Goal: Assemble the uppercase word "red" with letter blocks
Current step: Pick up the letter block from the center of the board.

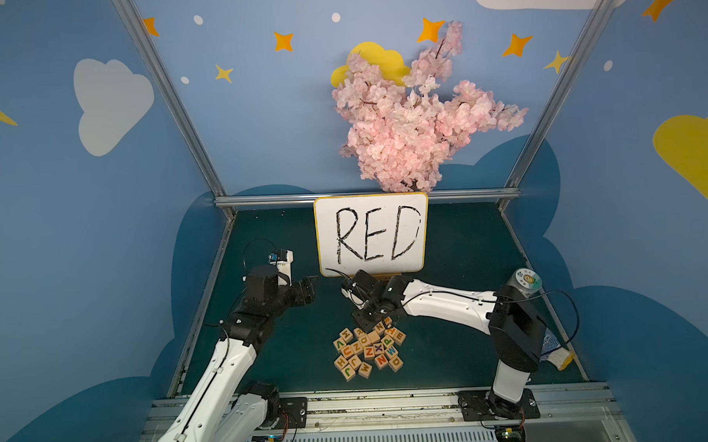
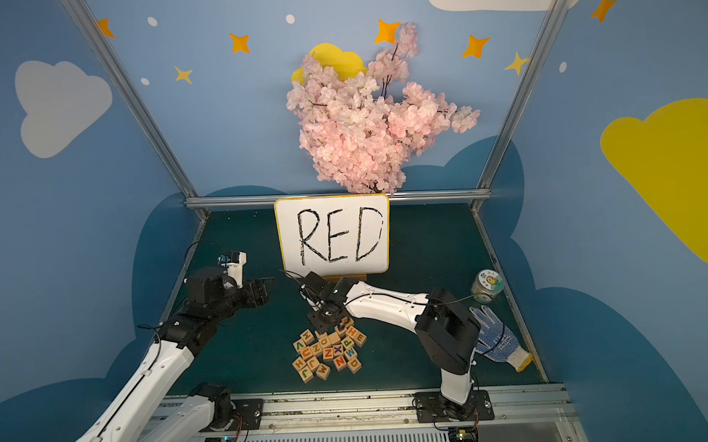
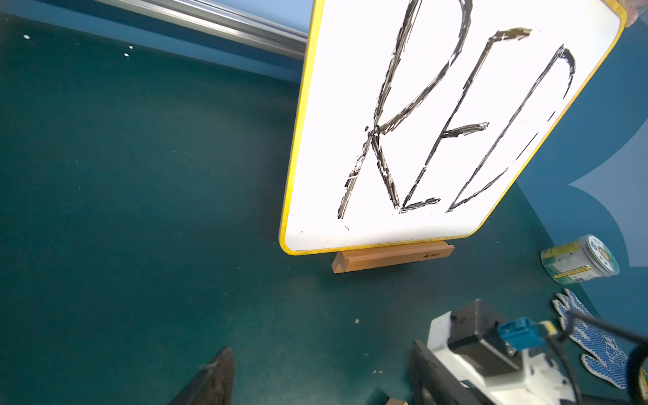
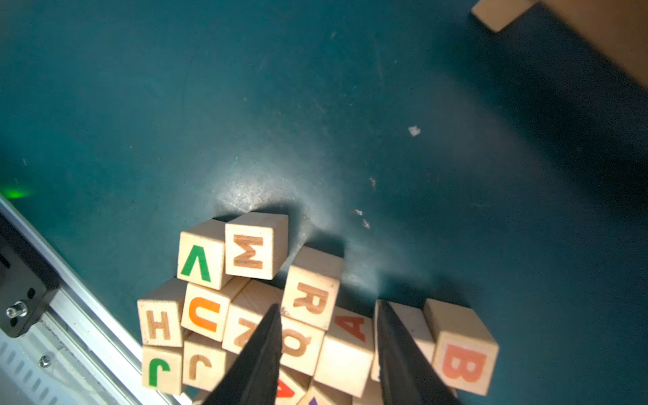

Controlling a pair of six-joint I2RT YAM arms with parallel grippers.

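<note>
The job had hardly begun. All the letter blocks lay in one loose heap on the green mat. No three stood apart in a row, so no part of the word was laid out yet.

The right claw hung pointing down over the edge of the heap nearest the whiteboard. Its jaws stood apart and gripped nothing. Below the gap between its fingers lay a Q cube and an A cube. The R cube sat just past the tips, nearer one finger than the other and pressed against its neighbours.

In a top view the E cube lay beside the claw at the rim of the heap, on the side of the claw's own arm. The D cube lay further off on that same side, at the corner of the heap away from the claw.

The left claw hung well apart from the right one and clear of the heap, over bare mat. Its jaws were also spread and empty.

By the look of it, every step was still to do: lifting R, E and D out in turn and setting them side by side on open mat. The R cube seemed the likeliest first pick. It was packed tightly among the others, so the claw would probably need to line up with care to avoid dragging the neighbouring cubes along.
</note>
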